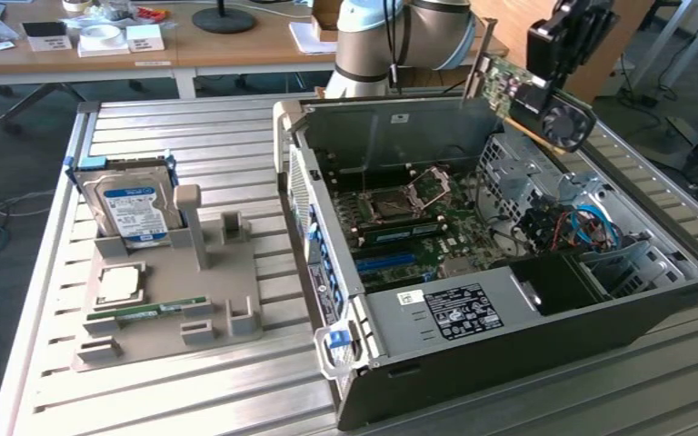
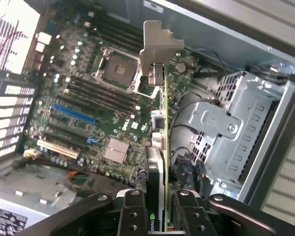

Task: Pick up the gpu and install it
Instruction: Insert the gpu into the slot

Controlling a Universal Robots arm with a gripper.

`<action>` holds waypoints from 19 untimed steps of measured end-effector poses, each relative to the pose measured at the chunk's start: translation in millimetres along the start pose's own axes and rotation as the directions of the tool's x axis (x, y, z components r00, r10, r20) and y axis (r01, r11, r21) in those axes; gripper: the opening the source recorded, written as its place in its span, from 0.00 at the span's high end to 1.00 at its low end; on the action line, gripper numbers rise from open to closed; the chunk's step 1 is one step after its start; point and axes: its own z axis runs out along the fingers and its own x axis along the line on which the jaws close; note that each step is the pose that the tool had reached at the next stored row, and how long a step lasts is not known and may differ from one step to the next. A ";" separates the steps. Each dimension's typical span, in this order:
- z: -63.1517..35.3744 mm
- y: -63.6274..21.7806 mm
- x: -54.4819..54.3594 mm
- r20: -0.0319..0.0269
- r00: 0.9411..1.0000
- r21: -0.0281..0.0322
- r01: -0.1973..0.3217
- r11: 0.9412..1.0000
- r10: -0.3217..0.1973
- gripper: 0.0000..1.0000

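Now the gripper (image 2: pixel 160 209) pinches the graphics card (image 1: pixel 522 94) between its fingers, holding it clear above the motherboard (image 2: pixel 88 113) of the open computer case (image 1: pixel 640 300).

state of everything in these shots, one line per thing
gpu: held edge-on in the air over the motherboard, not seated
end effector: shut on the gpu
computer case: on its side, panel off, open
cpu socket: looks empty, no cooler on it
hard drive: upright in the grey holder
memory stick: resting in the holder
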 end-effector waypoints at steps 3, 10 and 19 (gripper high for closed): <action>0.3 0.1 0.0 0.001 0.999 -0.001 0.050 0.999 -0.050 0.73; 1.2 0.1 0.0 0.004 0.985 -0.004 0.172 0.985 -0.172 0.73; 2.8 0.3 0.0 0.008 0.947 -0.007 0.321 0.947 -0.321 0.73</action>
